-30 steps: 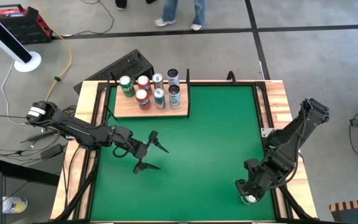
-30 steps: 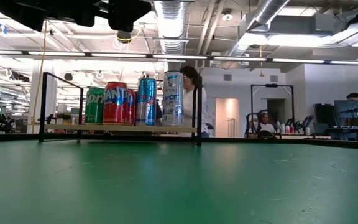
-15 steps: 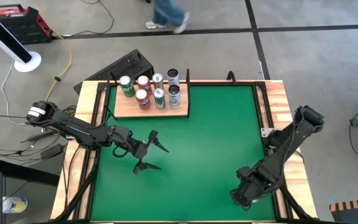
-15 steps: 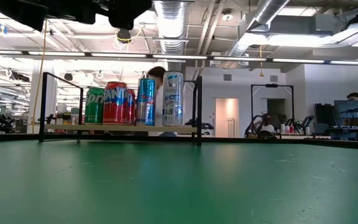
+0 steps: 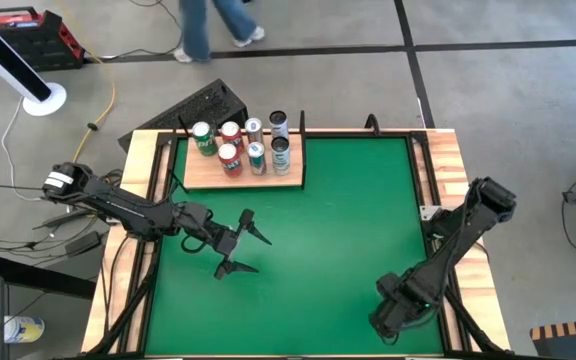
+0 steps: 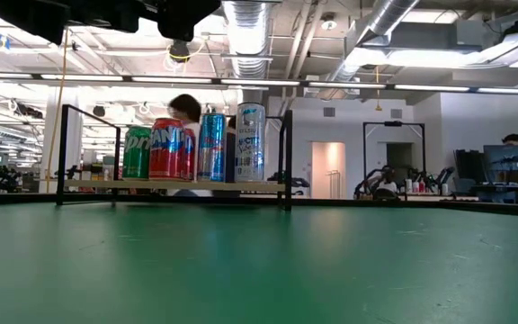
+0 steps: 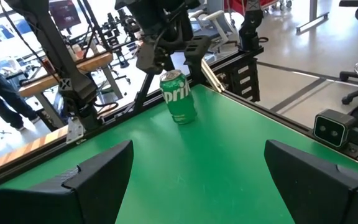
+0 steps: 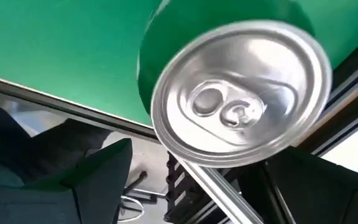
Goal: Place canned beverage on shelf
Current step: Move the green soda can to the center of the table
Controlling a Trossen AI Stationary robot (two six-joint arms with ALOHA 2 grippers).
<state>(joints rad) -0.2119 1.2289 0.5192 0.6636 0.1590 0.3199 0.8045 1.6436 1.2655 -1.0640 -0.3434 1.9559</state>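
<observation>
While the left end effector [image 5: 244, 248] hangs with its fingers spread wide over the left-middle of the green table [image 5: 338, 220], grasping nothing, the shelf [image 5: 240, 172] sits at the table's far left corner, a pale wooden board with thin black posts. Seven cans [image 5: 241, 147] stand upright on it in two rows, close together; from table height they show as a green one, a red one, a blue one and a pale tall one side by side. A person [image 6: 185, 110] passes in the room behind the shelf. Farther right, at the near right corner of the table, the right end effector [image 5: 390, 318] is lowered over a green canned beverage [image 7: 179, 96], which stands upright just inside the table's edge. Its fingers are released, standing apart on either side of the can's silver top [image 8: 241, 93], not clamped on it.
</observation>
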